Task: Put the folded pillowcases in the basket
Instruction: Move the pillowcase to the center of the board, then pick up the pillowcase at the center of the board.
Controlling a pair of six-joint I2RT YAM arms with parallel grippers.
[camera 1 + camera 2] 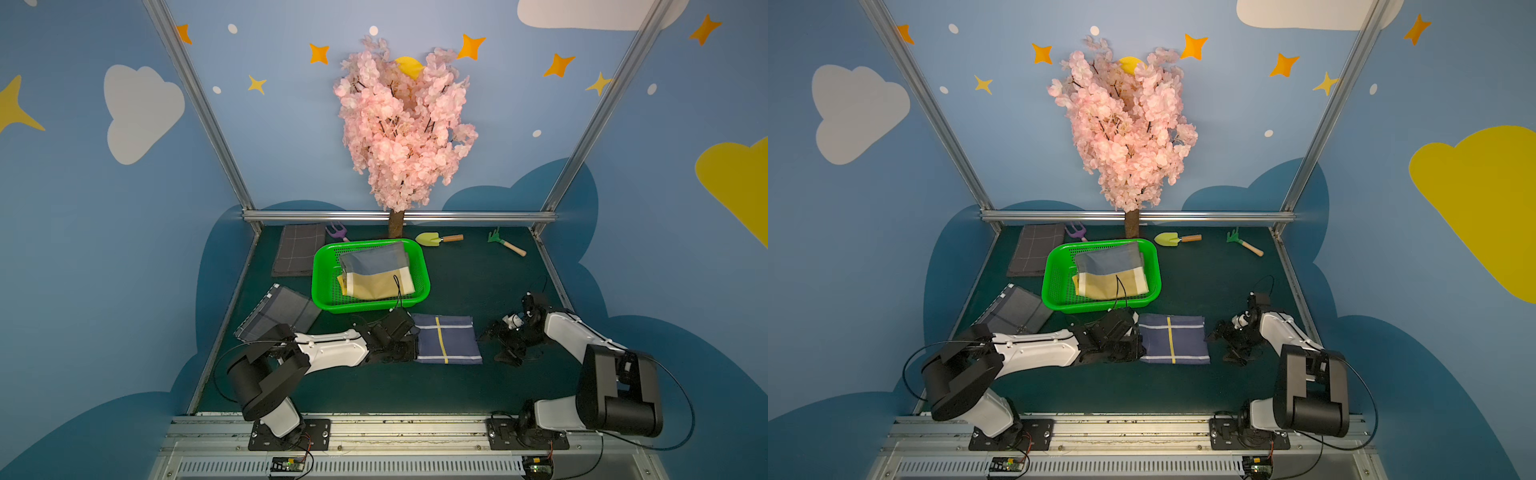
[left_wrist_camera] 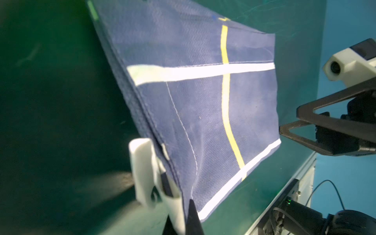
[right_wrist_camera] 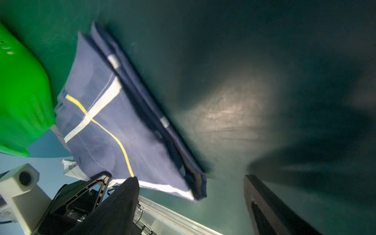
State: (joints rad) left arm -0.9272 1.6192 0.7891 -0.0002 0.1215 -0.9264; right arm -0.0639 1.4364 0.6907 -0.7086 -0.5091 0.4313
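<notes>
The folded pillowcase (image 1: 446, 338) (image 1: 1173, 338) is navy with white bands and a yellow stripe, and it lies flat on the green table just in front of the basket (image 1: 365, 306) (image 1: 1096, 306). My left gripper (image 1: 413, 345) (image 1: 1140, 343) (image 2: 183, 207) is shut on the pillowcase (image 2: 203, 101) at its left edge. My right gripper (image 1: 494, 347) (image 1: 1223, 348) (image 3: 190, 183) stands open just off the pillowcase's (image 3: 114, 132) right edge, holding nothing. The bright green basket (image 3: 20, 97) holds a folded grey-blue and tan cloth (image 1: 376, 270).
Two folded grey checked cloths lie left of the basket, one at the back (image 1: 299, 249) and one nearer (image 1: 278, 311). A pink blossom tree's trunk (image 1: 397, 224) stands behind the basket. A toy shovel (image 1: 436, 239), rake (image 1: 505, 243) and purple fork (image 1: 338, 232) lie along the back.
</notes>
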